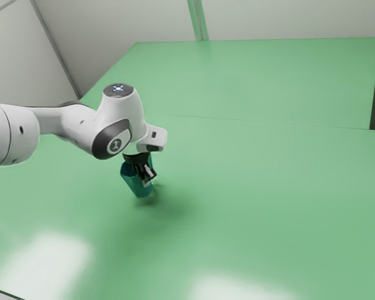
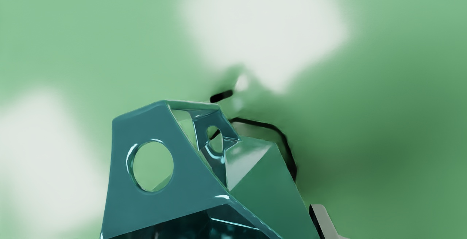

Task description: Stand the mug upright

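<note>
teal faceted mug [image 1: 132,181], shiny plastic or glazed look, is over the pale green smooth table [image 1: 269,187], right at the black two-finger gripper [image 1: 149,176] on the white arm [image 1: 75,128]. mouth turned up toward the gripper, body looks leaning rather than square. jaws: can't tell if spread, pressed together or pinching the mug wall. main risk: if the hold is only on one side of the rim, the mug could swing or slip round on its slick facets and end up on its side. if the base isn't flat when it's let go, it would probably rock on an edge and tip, worse with the narrow-looking bottom. pushing down while tilted could skid it over the smooth top or jam the rim against the gripper. pulling away sideways might snag the rim or the round hole [image 2: 132,166] in its side and drag it over. hard to make out: contact between mug and gripper, partly covered in the exterior view; the underside, so no call on resting or just off the table; the mouth, cut off at the wrist view's edge with a dark inside; whether the holed panel is a handle. black streaks [image 2: 221,96] by the mug could be reflections, unclear. soft shadow [image 1: 169,212] blurs the base line, and pale glare [image 1: 47,269] washes out part of the tabletop
</note>
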